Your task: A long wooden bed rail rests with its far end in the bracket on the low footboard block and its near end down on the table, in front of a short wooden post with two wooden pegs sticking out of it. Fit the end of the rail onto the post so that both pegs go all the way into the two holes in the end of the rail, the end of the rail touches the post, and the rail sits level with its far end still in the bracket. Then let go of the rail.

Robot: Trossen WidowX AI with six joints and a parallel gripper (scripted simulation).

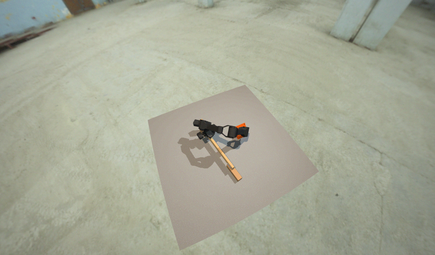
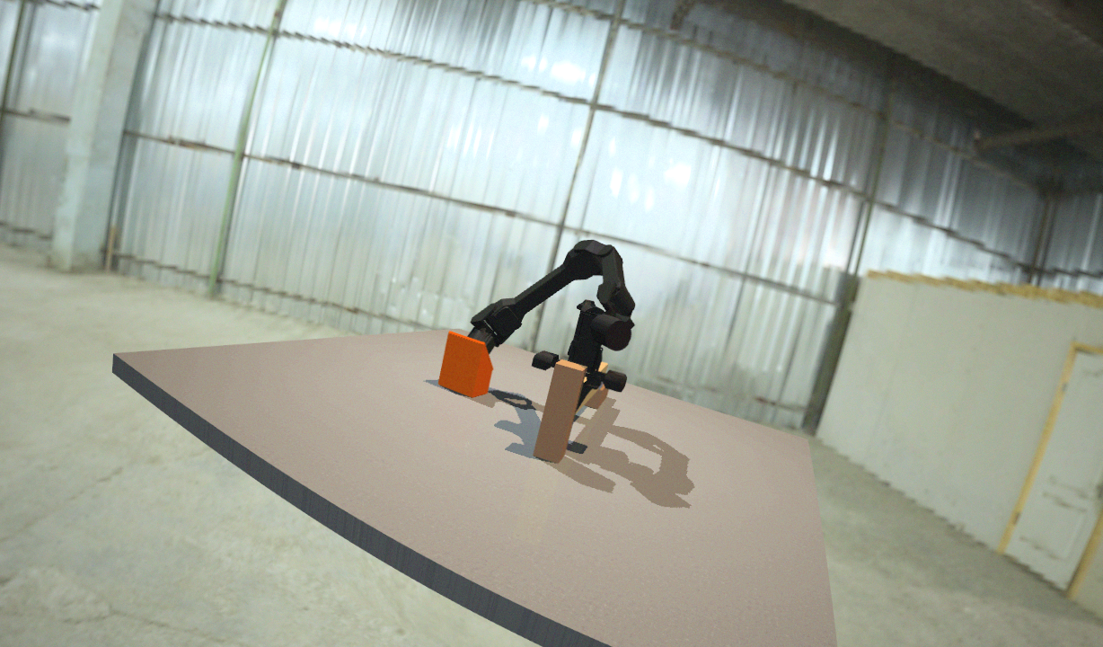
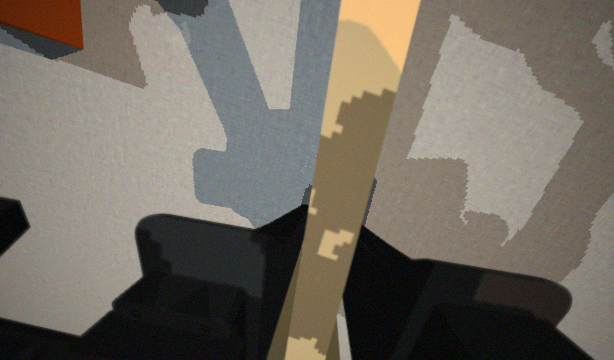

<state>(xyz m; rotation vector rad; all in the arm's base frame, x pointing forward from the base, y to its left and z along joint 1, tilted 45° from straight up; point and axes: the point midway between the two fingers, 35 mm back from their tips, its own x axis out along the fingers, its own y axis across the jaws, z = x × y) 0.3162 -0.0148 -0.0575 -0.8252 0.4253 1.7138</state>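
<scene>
The long light wooden rail (image 1: 221, 152) (image 3: 357, 115) runs from under the arm to the low footboard block (image 1: 236, 175); its far end sits at the bracket (image 1: 230, 166). The rail's shadow lies apart from it on the table, so it looks raised and roughly level. My gripper (image 3: 321, 214) is shut on the rail near its post end, one finger on each side. The short wooden post (image 2: 559, 414) stands upright just in front of the gripper in the exterior view. The pegs, the holes and any gap between rail end and post are hidden.
The orange arm base (image 1: 241, 126) (image 2: 464, 366) stands on the table (image 1: 193, 215) (image 2: 298, 418) to one side of the rail. The black arm (image 2: 539, 291) arches from it over to the post end. The table's dark front edge (image 2: 338, 518) shows in the exterior view.
</scene>
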